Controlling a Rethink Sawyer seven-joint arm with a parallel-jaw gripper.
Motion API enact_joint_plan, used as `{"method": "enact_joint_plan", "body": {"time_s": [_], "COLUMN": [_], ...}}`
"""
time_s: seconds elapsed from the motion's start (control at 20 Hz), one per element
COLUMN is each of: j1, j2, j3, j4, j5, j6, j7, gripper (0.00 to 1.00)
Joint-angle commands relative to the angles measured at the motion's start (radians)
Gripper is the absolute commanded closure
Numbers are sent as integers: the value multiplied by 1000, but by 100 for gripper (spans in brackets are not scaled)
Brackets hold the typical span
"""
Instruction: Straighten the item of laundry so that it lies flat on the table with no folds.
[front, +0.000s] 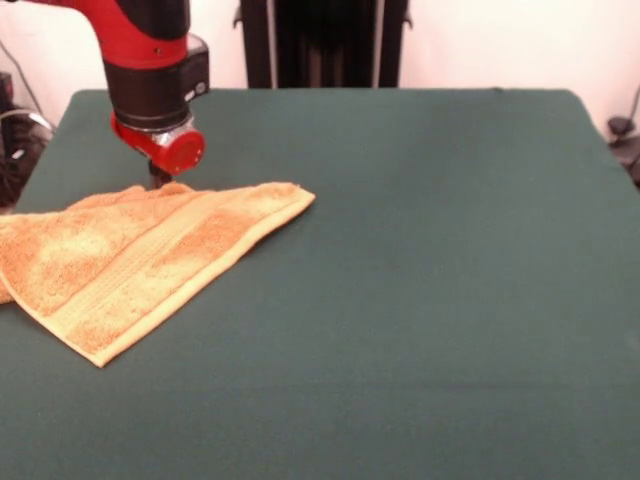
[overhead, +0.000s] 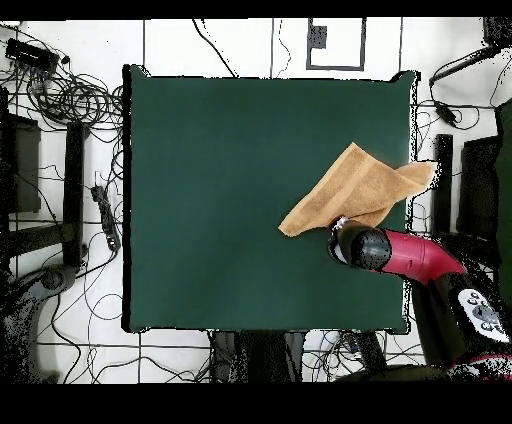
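From the front there is one towel (front: 140, 262), golden-orange terry, lying on the green tabletop (front: 420, 300) at the picture's left side, folded over itself into a rough triangle with one woven band running across it slantwise toward the lower left. One red and black arm (front: 150, 60) comes down over it, and its jaws (front: 160, 178) stand at the towel's far edge, just behind the cloth's upper fold; only a dark stub shows below the red wrist, so whether the jaws are parted, closed or pinching the cloth cannot be told. The towel spreads from the jaws toward the camera and to both sides, its pointed corner reaching out to the picture's right of them and its left part running off the picture's edge. From overhead the same single towel (overhead: 360, 190) lies near the tabletop's (overhead: 220, 200) right edge, one corner hanging past that edge, a layer doubled over the rest. The one arm (overhead: 420, 255) reaches in from the lower right, its round end covering the jaws (overhead: 341, 226), which sit at the towel's lower edge; the cloth lies above them in the picture. Many cables (overhead: 70, 95) lie on the white floor around the tabletop.
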Motion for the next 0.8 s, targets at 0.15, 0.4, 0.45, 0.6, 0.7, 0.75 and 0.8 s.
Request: {"method": "enact_joint_plan", "body": {"time_s": [0.15,0.4,0.45,0.6,0.7,0.75,0.8], "j1": [45,52,53,36,23,21,18], "j2": [-98,-182,-207,-316,-368,-363,-358], "j3": [95,96,93,97,106,112,118], "j4": [126,170,192,274,312,316,320], "j5": [181,231,237,269,292,294,296], "j6": [129,181,182,220,237,222,206], "j7": [93,61,58,30,14,11,8], "gripper": [100,100,100,100,100,100,100]}}
